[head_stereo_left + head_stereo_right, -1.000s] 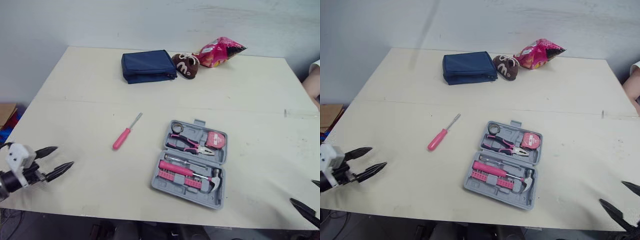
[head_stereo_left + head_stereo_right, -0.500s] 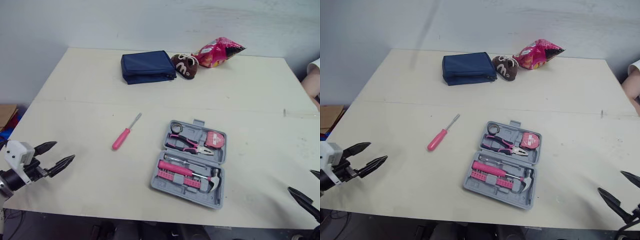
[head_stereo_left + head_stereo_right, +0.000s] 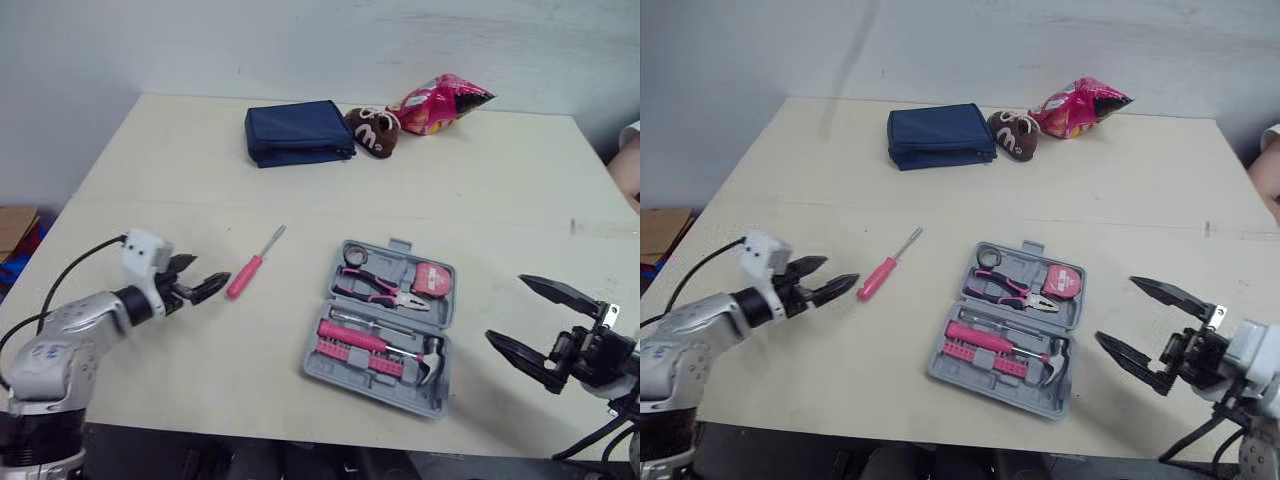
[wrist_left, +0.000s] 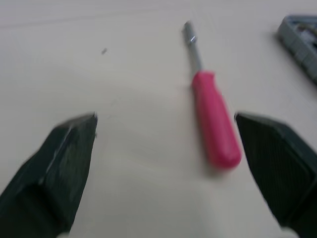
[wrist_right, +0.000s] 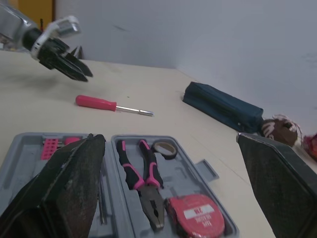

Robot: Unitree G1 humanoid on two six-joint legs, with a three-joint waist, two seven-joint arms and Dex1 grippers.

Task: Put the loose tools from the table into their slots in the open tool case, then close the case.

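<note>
Screwdriver (image 3: 254,264): loose on the table (image 3: 150,180), left of the tool case and apart from it; pink handle toward the near left, bare metal shaft pointing to the far right.
Left gripper (image 3: 212,269): low over the table just beside the butt of the pink handle, its two black fingers spread and holding nothing. From the left wrist the handle lies between the fingers, closer to one of them, with a gap on both sides.
Right gripper (image 3: 504,307): off the near right side of the case, fingers spread wide and pointing toward it, nothing between them and not touching the case.
Tool case (image 3: 372,388): grey, lying open near the front middle of the table, turned a little askew to the table edge.
Far half of the case: a small ring of tape (image 3: 352,257) at the left, pink-handled pliers (image 3: 380,290) in the middle, a pink tape measure (image 3: 430,278) at the right.
Near half of the case: a pink-handled hammer (image 3: 350,335) lying lengthwise, a pink bit rack (image 3: 345,353) just beside it on the near side, and the hammer's head at the right end.
Back of the table: a navy pouch (image 3: 298,132), a brown plush toy (image 3: 372,128) touching its right end, and a pink snack bag (image 3: 440,102) just right of the toy, all well apart from the case.
Right edge of the room: a person's arm (image 3: 630,165) beside the table.
</note>
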